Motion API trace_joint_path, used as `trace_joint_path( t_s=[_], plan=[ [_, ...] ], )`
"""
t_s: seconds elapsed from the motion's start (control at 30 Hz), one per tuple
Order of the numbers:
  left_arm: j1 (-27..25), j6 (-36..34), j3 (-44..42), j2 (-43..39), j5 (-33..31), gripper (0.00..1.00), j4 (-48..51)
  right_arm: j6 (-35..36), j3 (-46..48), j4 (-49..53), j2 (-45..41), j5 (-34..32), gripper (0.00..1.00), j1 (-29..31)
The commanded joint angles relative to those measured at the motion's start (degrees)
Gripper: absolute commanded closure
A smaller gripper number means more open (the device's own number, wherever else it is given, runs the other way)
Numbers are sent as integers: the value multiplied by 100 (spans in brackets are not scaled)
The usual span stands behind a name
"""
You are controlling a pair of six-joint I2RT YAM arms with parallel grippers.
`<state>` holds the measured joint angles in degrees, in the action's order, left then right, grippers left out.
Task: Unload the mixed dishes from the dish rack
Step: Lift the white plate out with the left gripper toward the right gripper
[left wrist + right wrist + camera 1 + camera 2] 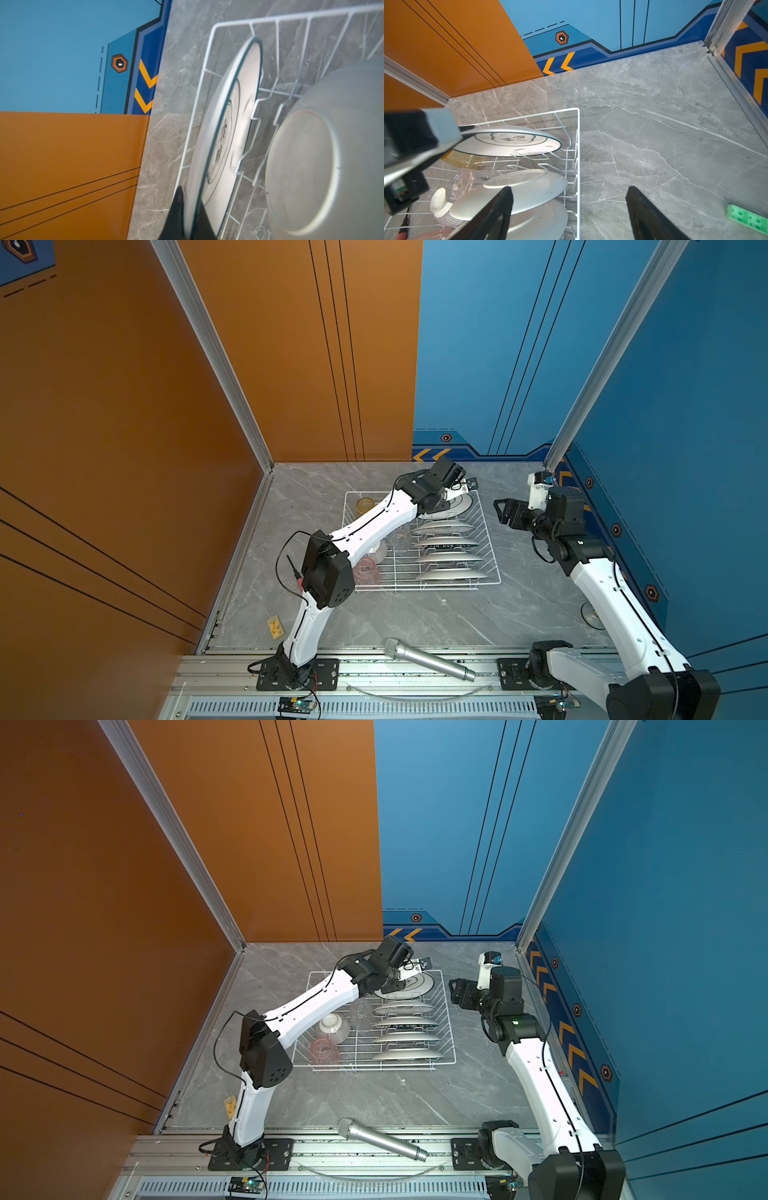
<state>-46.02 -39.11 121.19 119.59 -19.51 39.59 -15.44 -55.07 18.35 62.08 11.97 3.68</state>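
Your left gripper (190,226) is closed on the rim of the blue-lettered plate (239,124), one finger on each face. That plate is at the far end of the dish rack (579,145), leaning back over the prongs. From these views I cannot tell whether its lower edge is free of the wires.

Treat the plate as stiff, smooth and breakable. It looks glazed, so expect it to be slippery, and a pinch at one edge leaves most of its weight hanging off the fingers. It will probably want to swing or pivot in the grip. Lift slowly and straight out of the rack, and watch that the lower edge does not catch a prong.

Your right gripper (570,189) hangs just outside the rack's right side with its jaws wide apart and nothing between them. If the plate sags, I would support the opposite rim with it.

The other four plates (451,541) stand on edge in the prong rows, nearer than the held one. For those, take the top of the rim where it rises above the wires.

On the rack's left side are the striped bowl (332,1027) upside down, the clear tumbler (360,1011) and the pink tumbler (322,1050). The yellow tumbler (365,504) sits in the far left corner. The tumblers look light and should be gripped across the wall.
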Motion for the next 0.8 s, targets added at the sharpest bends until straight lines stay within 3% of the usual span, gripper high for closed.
trace_joint_path(
  t_s=[0.0,0.13,0.2,0.33,0.5,0.67,0.77],
  plan=[
    [40,635,54,-713,26,100,-372,-123,133,-221,-109,159,16,-56],
    [217,996,37,-1108,40,100,-427,-260,239,-424,-135,565,16,-219],
    [382,1351,11,-1341,334,100,-426,-425,342,-652,-142,957,17,-372],
    [898,2427,-187,-1798,1760,100,-426,-1172,742,-1776,-127,2234,21,-769],
    [1462,3586,-496,-2027,3549,100,-447,-2678,1249,-4078,133,3552,24,-1002],
    [1580,4269,-878,-1991,4667,100,-842,-3808,1391,-5909,550,4139,25,-856],
    [1570,4505,-1024,-1899,4948,100,-1063,-3923,1360,-6090,668,4168,26,-739]
  ],
)
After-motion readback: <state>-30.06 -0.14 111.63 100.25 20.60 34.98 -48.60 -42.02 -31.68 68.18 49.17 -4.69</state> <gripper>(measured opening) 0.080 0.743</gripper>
